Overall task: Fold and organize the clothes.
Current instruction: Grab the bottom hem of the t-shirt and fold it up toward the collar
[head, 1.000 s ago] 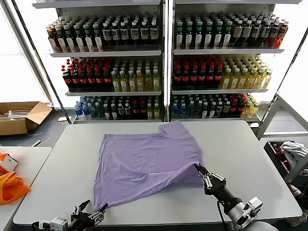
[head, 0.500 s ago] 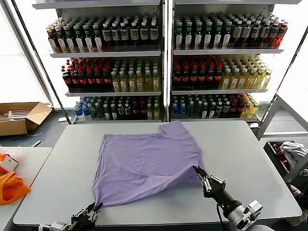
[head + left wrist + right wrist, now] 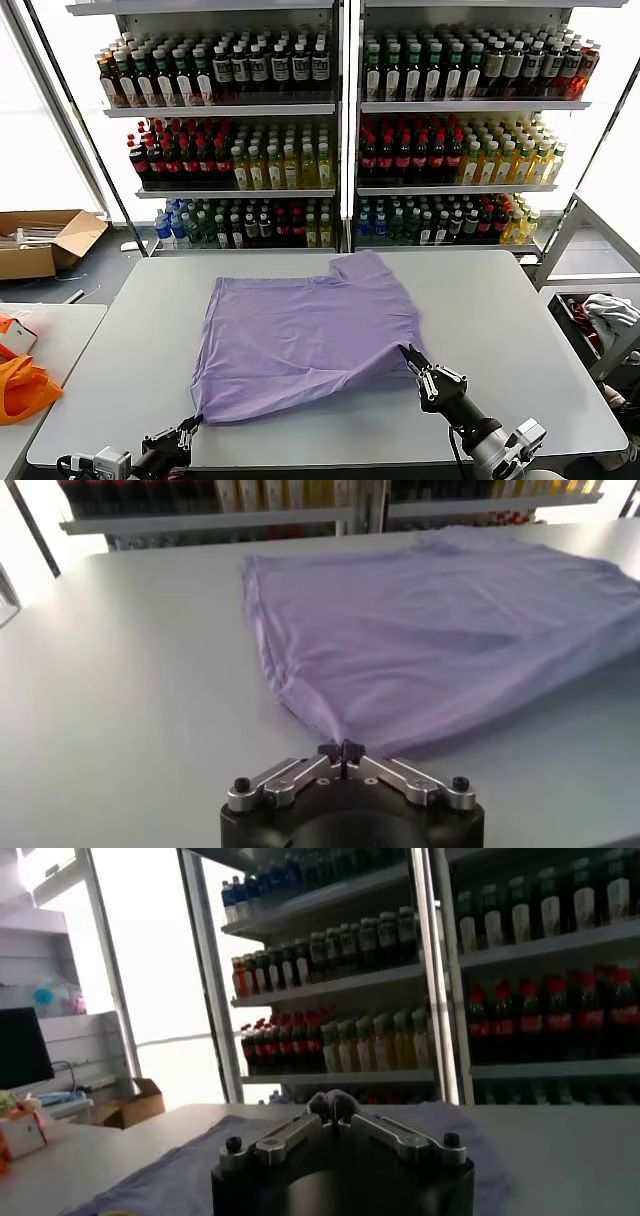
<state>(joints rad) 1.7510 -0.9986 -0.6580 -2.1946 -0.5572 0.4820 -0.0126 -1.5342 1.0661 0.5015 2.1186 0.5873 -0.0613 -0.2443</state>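
Note:
The lavender T-shirt lies spread on the grey table, plain side up, one sleeve toward the far edge. My left gripper is at the table's front left and is shut on the shirt's near-left corner. In the left wrist view the gripper pinches that corner and the shirt stretches away from it. My right gripper is shut on the shirt's near-right corner and holds it well off the table. In the right wrist view the gripper is closed, with lavender fabric beside it.
Shelves of bottles stand behind the table. Orange fabric lies on a side table at the left, with a cardboard box beyond it. A bin of white-grey clothes stands at the right.
My left gripper has closed on the near-left corner. My right gripper has shifted slightly left with its corner.

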